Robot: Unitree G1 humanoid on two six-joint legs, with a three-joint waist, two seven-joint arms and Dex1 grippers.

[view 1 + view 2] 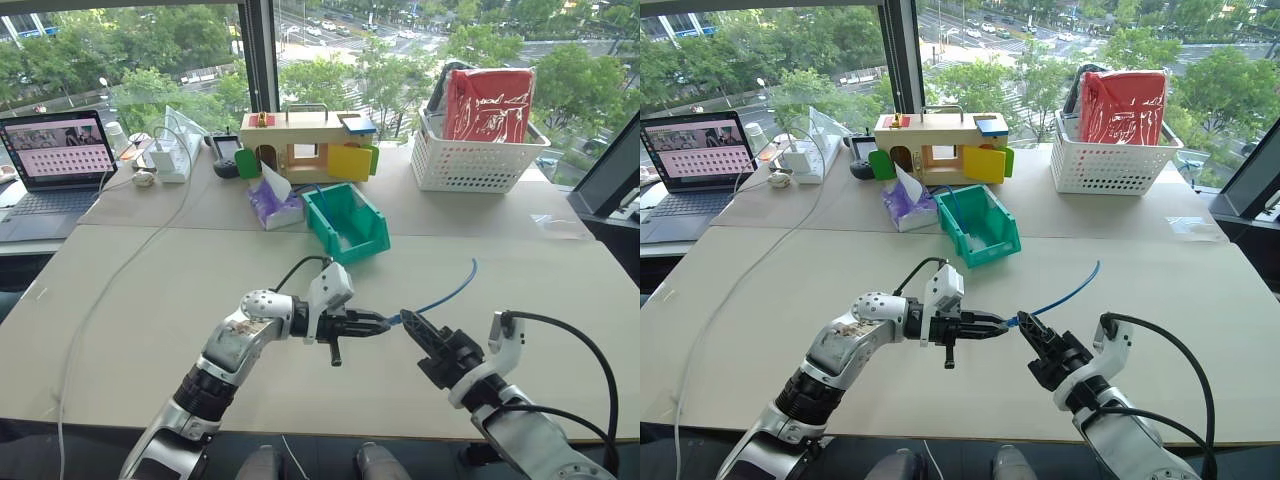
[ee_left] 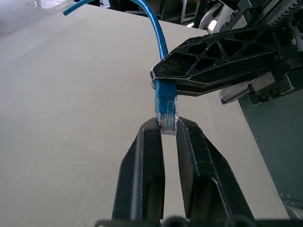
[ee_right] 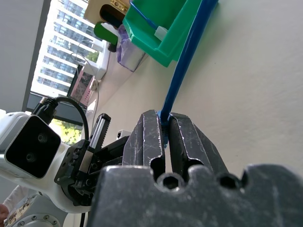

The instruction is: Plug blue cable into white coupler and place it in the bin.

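Observation:
The blue cable [image 1: 450, 293] arcs up off the table to the right of centre. Its clear plug [image 2: 166, 113] is pinched between the fingertips of my left gripper [image 1: 385, 322], which is shut on it above the table's near middle. Just behind the plug, my right gripper [image 1: 408, 318] is shut on the cord, tip to tip with the left. The teal bin [image 1: 322, 232] stands farther back, its cut-away front facing me. A small white piece [image 3: 160, 34] sits at the bin's front; I cannot tell whether it is the white coupler.
Behind the bin stand a wooden toy house [image 1: 305, 145] and a purple tissue pack [image 1: 272, 205]. A white lattice basket [image 1: 475, 165] with a red bag is at the back right. At the far left are a laptop [image 1: 55, 155] and a long white cable [image 1: 120, 270].

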